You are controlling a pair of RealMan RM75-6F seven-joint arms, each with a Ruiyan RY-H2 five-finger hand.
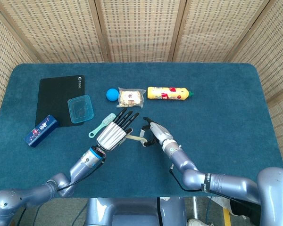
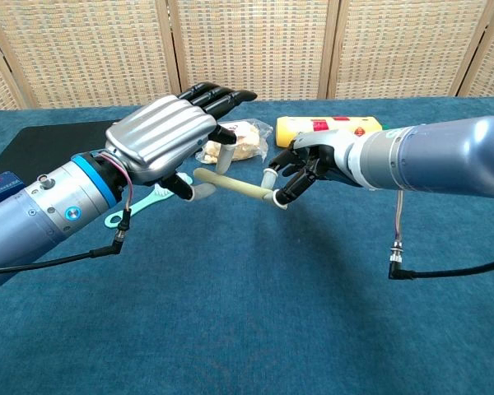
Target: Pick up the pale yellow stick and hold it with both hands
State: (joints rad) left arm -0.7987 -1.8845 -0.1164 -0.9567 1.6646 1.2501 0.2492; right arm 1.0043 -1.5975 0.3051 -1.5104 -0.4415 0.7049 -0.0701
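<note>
The pale yellow stick [image 2: 239,187] hangs above the table, tilted down to the right. My right hand [image 2: 300,169] pinches its right end between thumb and a fingertip. My left hand [image 2: 169,136] hovers over the stick's left end, one finger bent down to it opposite the thumb and the other fingers stretched out beyond. I cannot tell whether that hand touches the stick. From the head view, the stick [image 1: 134,138] shows only as a short piece between the left hand [image 1: 114,133] and the right hand [image 1: 153,133]; its left end is hidden under the left hand.
A teal toothbrush [image 1: 101,125] lies just left of my left hand. Behind the hands sit a blue ball [image 1: 112,94], a snack bag [image 1: 130,97] and a yellow bottle [image 1: 170,92]. A teal box [image 1: 80,108], black mat [image 1: 56,96] and blue carton [image 1: 41,130] occupy the left.
</note>
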